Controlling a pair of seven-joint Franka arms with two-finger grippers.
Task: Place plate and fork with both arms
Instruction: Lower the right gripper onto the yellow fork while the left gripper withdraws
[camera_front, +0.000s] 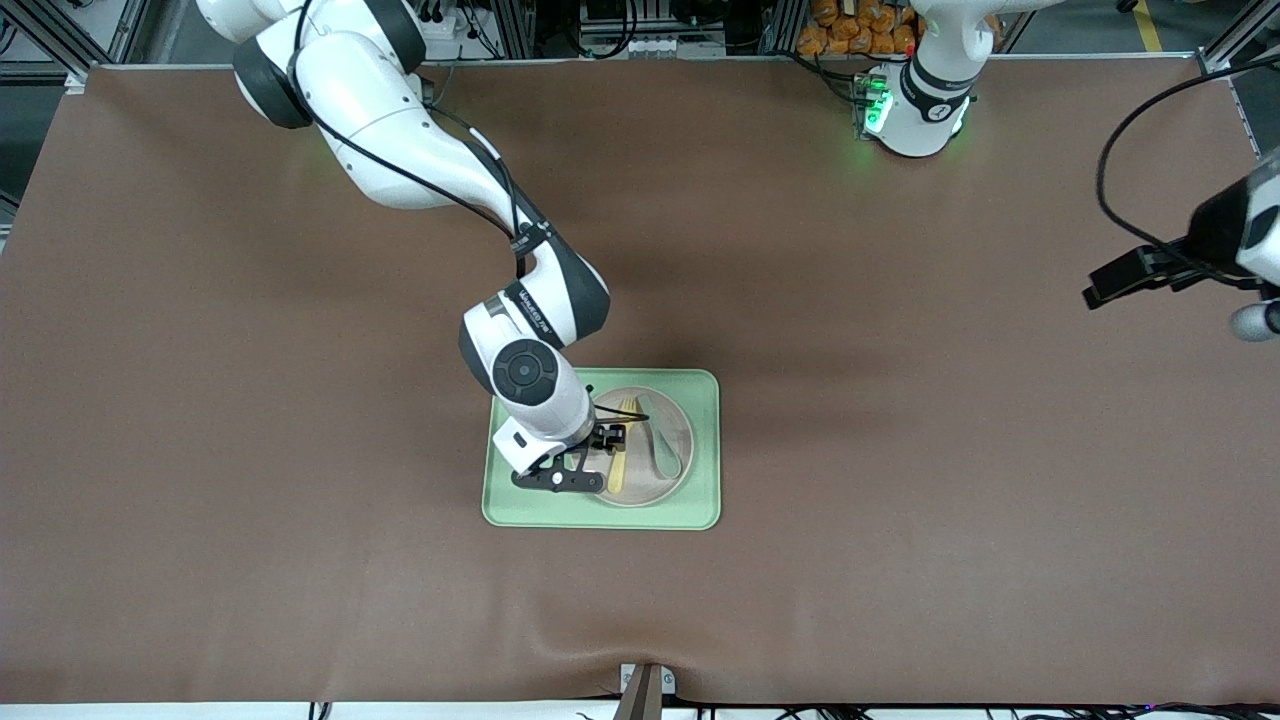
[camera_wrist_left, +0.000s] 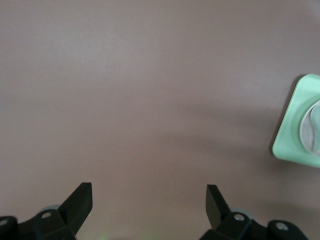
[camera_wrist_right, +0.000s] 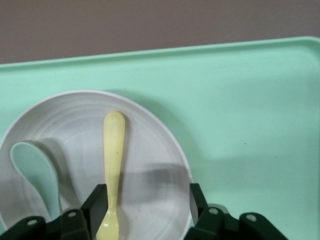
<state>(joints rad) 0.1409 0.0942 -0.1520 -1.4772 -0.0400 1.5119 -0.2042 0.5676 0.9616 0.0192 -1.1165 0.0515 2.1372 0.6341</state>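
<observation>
The off-white plate (camera_front: 640, 482) sits on the light-green tray (camera_front: 700, 500) in the middle of the table. The pastel-yellow fork (camera_front: 621, 455) lies in the plate next to a muted green spoon (camera_front: 662, 450). My right gripper (camera_front: 606, 452) hangs low over the plate, open. In the right wrist view the fork (camera_wrist_right: 113, 150) runs just inside one of the fingers (camera_wrist_right: 99, 200), and the plate's rim (camera_wrist_right: 186, 165) is by the other; nothing is gripped. My left gripper (camera_wrist_left: 149, 195) is open and empty over bare table, with the tray (camera_wrist_left: 295, 130) off to one side. The left arm (camera_front: 1235, 235) is moving at its end of the table.
The brown mat (camera_front: 900, 450) covers the whole table. The right arm's forearm and wrist (camera_front: 525, 375) overhang the tray's corner toward the right arm's end. The left arm's base (camera_front: 915, 110) stands at the table's edge farthest from the front camera.
</observation>
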